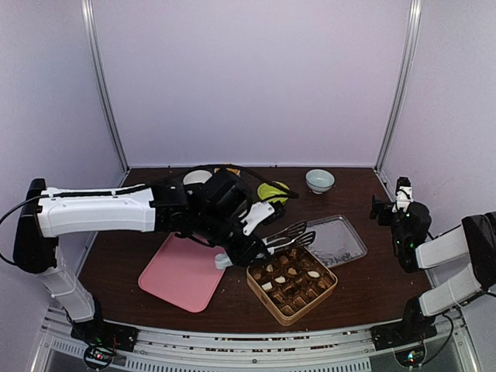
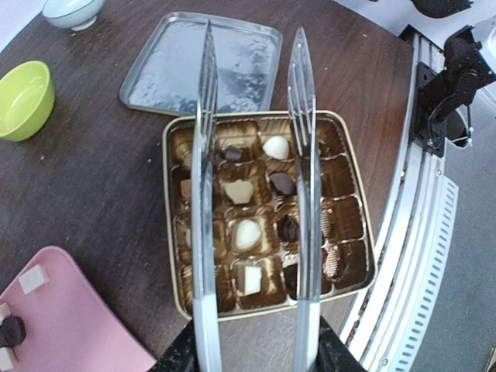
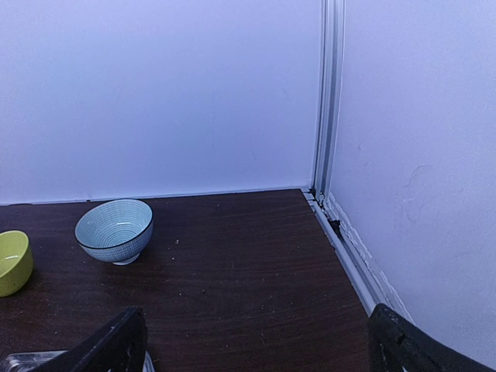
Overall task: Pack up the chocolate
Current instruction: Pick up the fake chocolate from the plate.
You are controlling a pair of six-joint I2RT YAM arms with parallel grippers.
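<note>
A: Where is the chocolate (image 2: 246, 234) now?

B: Almost all of it sits in the cups of the square gold tin (image 2: 165, 201), one piece to a cup: white, tan and dark. A few cups on the tin's right side look empty. Two or three small pieces, it seems, lie on a corner of the pink tray (image 2: 74, 329).

A: And the jaws?

B: The left jaws are pressed on the handle end of the metal tongs (image 2: 203, 155). The tongs hang just above the tin, their two blades apart, with nothing between them. The right jaws are spread wide and hold nothing; the blue-white bowl (image 3: 115, 230) is in front of them.

A: How do the tongs lie against the tin?

B: Their long axis runs from the tin's near edge to its far edge, towards the metal lid (image 2: 201, 70). The blades straddle the two middle columns of cups.

A: So which way must the next move go?

B: Probably back and to the left. The loose pieces on the pink tray are beside the handle end, not in front of the tips, so the left arm (image 1: 101, 211) would have to draw back and turn the tongs to them. It is much nearer; the right arm (image 1: 434, 248) stands well apart at the worktop's right edge.
</note>
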